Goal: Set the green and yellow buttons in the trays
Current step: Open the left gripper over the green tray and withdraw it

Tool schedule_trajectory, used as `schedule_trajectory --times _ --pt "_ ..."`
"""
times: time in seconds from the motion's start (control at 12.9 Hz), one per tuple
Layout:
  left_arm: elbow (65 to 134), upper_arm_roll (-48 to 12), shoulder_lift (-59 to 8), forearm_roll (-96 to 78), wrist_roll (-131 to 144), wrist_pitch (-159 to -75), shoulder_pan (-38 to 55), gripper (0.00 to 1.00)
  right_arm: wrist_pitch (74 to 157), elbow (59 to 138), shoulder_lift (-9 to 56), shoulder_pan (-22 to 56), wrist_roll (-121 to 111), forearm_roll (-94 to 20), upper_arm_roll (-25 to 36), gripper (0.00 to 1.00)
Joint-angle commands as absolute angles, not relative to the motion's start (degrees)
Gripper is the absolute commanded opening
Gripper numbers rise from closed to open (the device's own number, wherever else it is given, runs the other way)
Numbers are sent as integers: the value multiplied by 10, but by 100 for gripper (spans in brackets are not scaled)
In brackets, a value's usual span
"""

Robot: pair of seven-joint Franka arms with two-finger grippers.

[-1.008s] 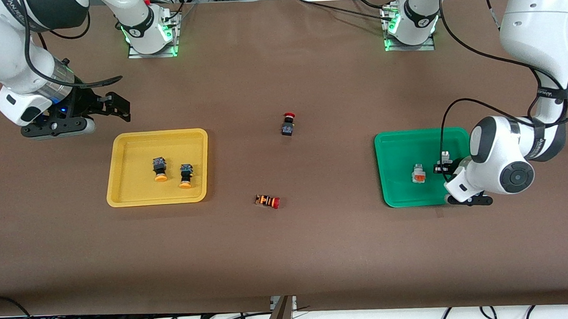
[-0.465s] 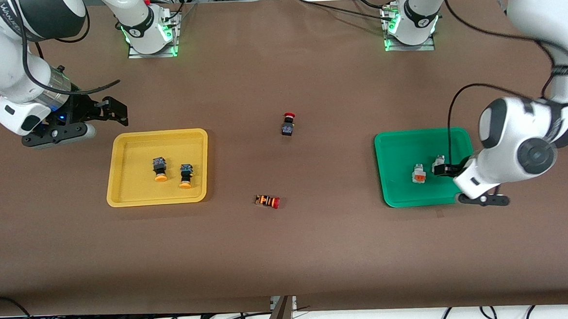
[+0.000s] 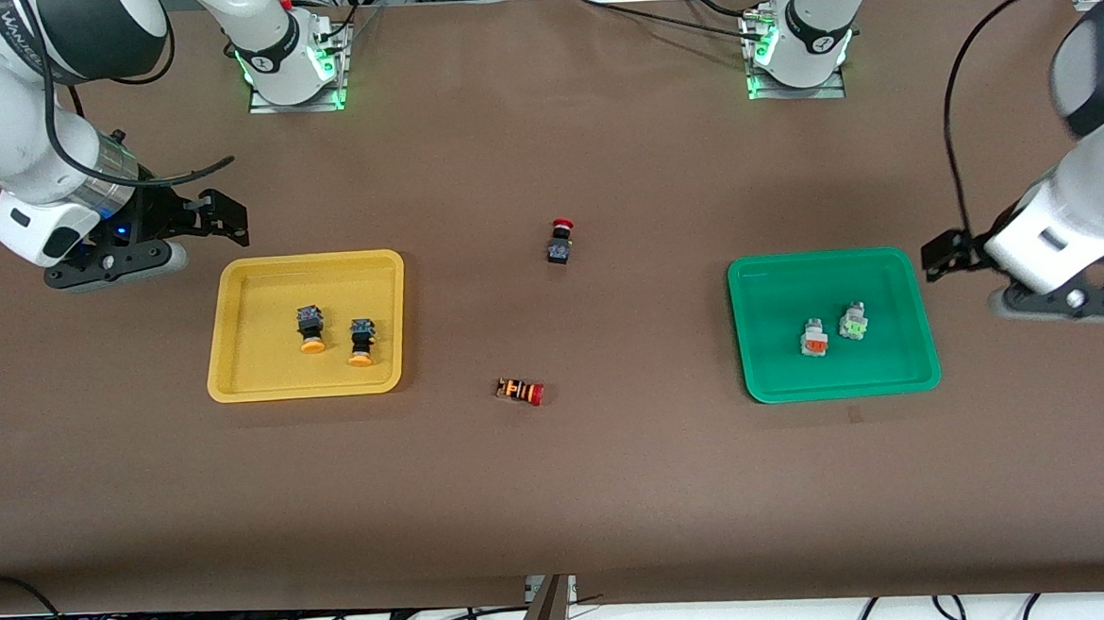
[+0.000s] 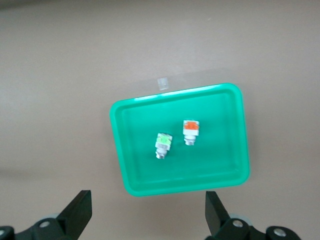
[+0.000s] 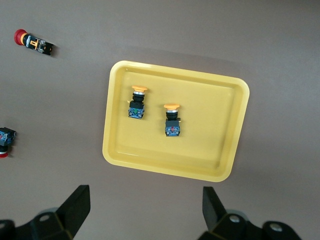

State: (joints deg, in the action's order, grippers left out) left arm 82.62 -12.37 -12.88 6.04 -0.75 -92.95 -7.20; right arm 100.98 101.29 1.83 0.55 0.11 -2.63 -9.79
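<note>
Even, bright overhead light falls on the brown surface (image 3: 561, 480), with soft, short shadows beside the trays. The left arm (image 3: 1083, 84) is motion-blurred; green lamps glow at both bases.

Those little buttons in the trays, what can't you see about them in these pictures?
- Any writing or marks on the yellow-capped buttons in the yellow tray: too small in the front and right wrist views.
- The undersides of the grey buttons lying in the green tray: hidden against the tray floor in the front and left wrist views.
</note>
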Motion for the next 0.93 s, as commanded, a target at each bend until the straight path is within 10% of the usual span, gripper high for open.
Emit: schedule_trajectory --times 0.0,0.31,0.85 --pt "844 -96 -93 14 -26 -916 -69 100 1003 1002 21 -5 -8 -18 -105 99" --pt "991 -38 15 16 -32 -985 4 100 1003 1003 21 -5 -8 -18 -99 99" --pt "991 -24 11 9 -32 -980 13 100 999 1003 18 -5 -7 -18 -98 99"
